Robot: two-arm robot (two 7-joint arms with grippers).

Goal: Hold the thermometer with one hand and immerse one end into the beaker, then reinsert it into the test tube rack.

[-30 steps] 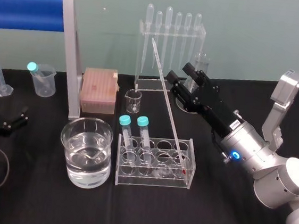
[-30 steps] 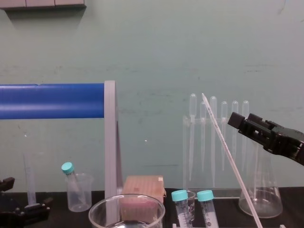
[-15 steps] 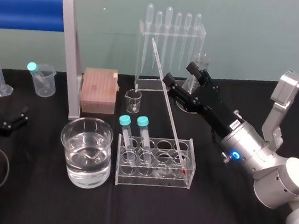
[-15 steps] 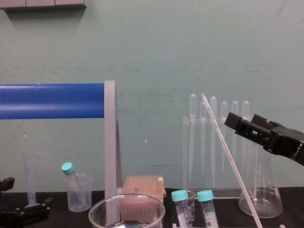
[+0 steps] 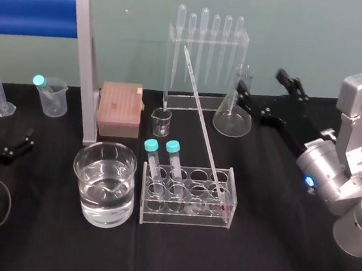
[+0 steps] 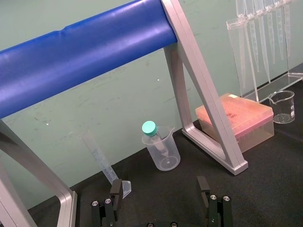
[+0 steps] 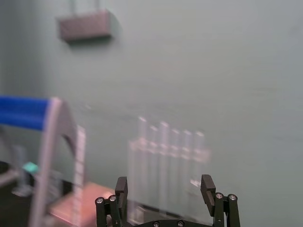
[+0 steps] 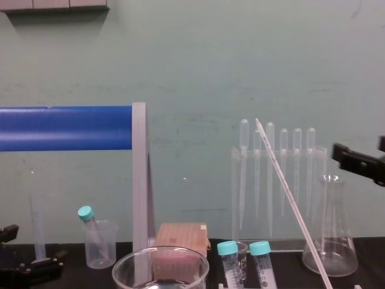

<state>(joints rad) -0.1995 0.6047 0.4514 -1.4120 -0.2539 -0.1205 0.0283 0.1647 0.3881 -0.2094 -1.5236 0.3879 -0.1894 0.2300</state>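
Leaning in the clear rack point(image 5: 185, 221), red tip down, the thermometer point(image 5: 199, 115) stands just right of the water-filled beaker point(image 5: 103, 215). The right claw point(image 5: 261, 79) hovers wide open and empty, right of the flask point(image 5: 233, 118). The left claw point(image 6: 159, 187) rests open and empty at the table's point(image 5: 273, 249) left.

Head cam looks down on the whole worktop point(image 5: 271, 261) from its near edge, chest cam low, facing the wall point(image 8: 180, 60); both share thermometer point(image 5: 201, 115) and pipette stand point(image 5: 211, 34). Wrist cams face that wall too.
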